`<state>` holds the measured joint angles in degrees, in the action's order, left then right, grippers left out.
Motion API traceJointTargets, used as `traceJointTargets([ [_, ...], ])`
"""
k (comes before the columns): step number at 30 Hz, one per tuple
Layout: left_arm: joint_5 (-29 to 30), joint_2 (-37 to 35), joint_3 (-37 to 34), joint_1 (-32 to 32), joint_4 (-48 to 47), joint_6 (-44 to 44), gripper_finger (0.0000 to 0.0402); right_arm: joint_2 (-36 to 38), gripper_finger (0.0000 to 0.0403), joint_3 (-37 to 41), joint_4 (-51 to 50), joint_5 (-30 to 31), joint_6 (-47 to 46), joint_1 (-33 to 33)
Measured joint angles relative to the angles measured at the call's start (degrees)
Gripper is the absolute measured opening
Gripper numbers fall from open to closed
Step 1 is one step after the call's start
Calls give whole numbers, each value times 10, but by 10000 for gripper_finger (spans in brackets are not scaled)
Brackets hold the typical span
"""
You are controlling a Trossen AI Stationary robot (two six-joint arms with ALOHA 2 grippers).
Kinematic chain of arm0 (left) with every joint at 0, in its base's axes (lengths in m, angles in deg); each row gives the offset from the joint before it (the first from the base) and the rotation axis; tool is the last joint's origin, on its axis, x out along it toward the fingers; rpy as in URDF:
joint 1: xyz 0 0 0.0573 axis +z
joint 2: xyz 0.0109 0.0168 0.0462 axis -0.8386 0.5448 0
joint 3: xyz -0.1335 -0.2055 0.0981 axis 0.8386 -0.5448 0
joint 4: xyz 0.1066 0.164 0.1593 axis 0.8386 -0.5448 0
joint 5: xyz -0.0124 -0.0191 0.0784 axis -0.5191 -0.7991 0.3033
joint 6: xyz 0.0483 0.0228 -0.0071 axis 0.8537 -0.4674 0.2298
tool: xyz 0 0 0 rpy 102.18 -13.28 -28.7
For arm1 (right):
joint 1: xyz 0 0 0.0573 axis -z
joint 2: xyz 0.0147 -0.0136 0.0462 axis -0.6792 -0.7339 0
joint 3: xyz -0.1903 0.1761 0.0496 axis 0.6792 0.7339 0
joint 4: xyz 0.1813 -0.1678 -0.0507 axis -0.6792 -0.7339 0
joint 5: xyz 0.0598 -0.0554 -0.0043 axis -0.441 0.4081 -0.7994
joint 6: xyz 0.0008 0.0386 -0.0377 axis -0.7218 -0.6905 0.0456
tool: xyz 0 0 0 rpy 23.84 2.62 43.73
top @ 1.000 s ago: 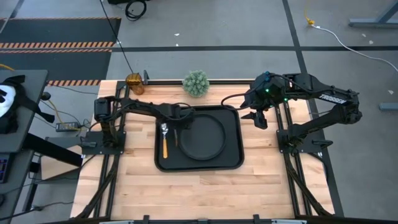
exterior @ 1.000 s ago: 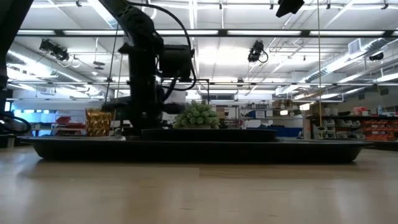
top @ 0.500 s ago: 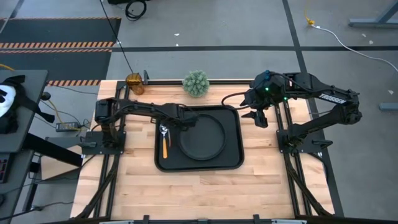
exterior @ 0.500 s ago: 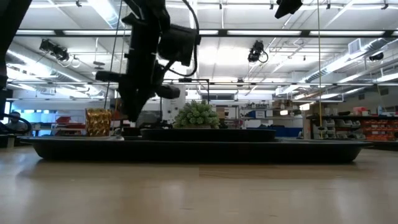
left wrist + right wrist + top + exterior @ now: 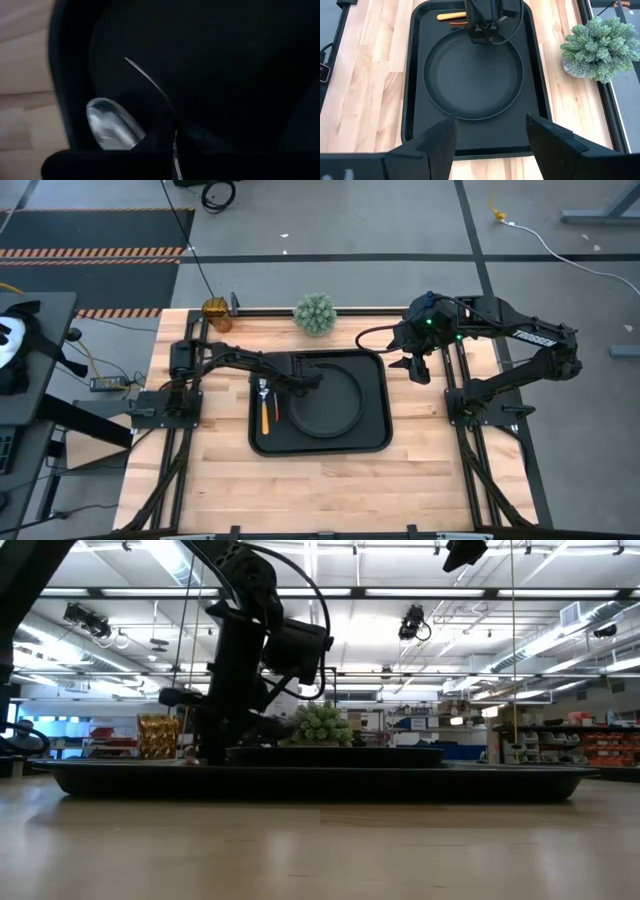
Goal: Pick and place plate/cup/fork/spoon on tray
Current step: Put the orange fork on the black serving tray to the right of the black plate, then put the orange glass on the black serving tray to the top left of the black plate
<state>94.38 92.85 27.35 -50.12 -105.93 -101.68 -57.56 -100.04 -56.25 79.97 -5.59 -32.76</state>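
Amber, light and likely slippery, the cup [image 5: 216,313] wants a rim grip; left hand [image 5: 300,380] pinched together, right hand [image 5: 418,370] spread apart.

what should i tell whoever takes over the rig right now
Left gripper: shut, low over the tray's left side, between cutlery and plate.
Right gripper: open, empty, off the tray's far right corner.
Done: plate and cutlery on tray.
Left: cup at the table's far left edge, beside the plant, goes on the tray.
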Motion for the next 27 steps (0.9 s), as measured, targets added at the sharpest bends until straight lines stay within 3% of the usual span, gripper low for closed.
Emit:
traceJointTargets([
  [18,-50,-1,1,1,8,34,116,0,240,0,0,2,6,0],
  [27,-77,-47,1,3,9,0,135,0,240,0,-2,0,31,0],
])
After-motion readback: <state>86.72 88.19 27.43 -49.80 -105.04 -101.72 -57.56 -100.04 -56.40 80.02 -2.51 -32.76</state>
